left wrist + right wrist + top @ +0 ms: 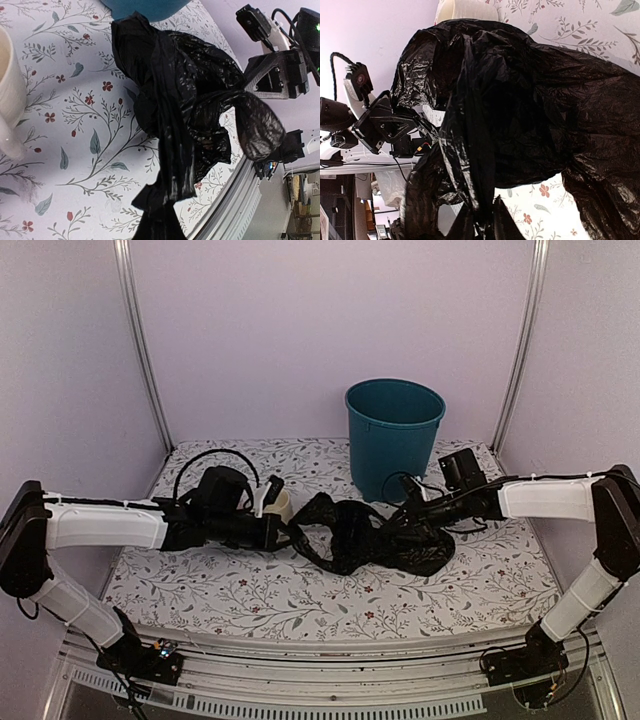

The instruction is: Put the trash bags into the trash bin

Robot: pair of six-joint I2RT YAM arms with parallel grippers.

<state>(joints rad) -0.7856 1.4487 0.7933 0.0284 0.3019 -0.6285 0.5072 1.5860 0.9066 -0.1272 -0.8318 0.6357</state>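
Top external: floral tablecloth [200, 580], lilac walls [300, 320]; left tool [283, 532] clamped on black bag [410, 550]; right tool [393, 522] state cannot tell.

trash bag [372, 538]: thin black plastic film, glossy, heavily crinkled. trash bin [393, 440]: teal plastic, smooth, slight sheen. bench [250, 590] is covered with a matt floral-print sheet. mug [10, 90]: cream, faint ribbing noted. arm shells [105, 525]: smooth white plastic. rail [330, 660] along near bench edge: bare metal.
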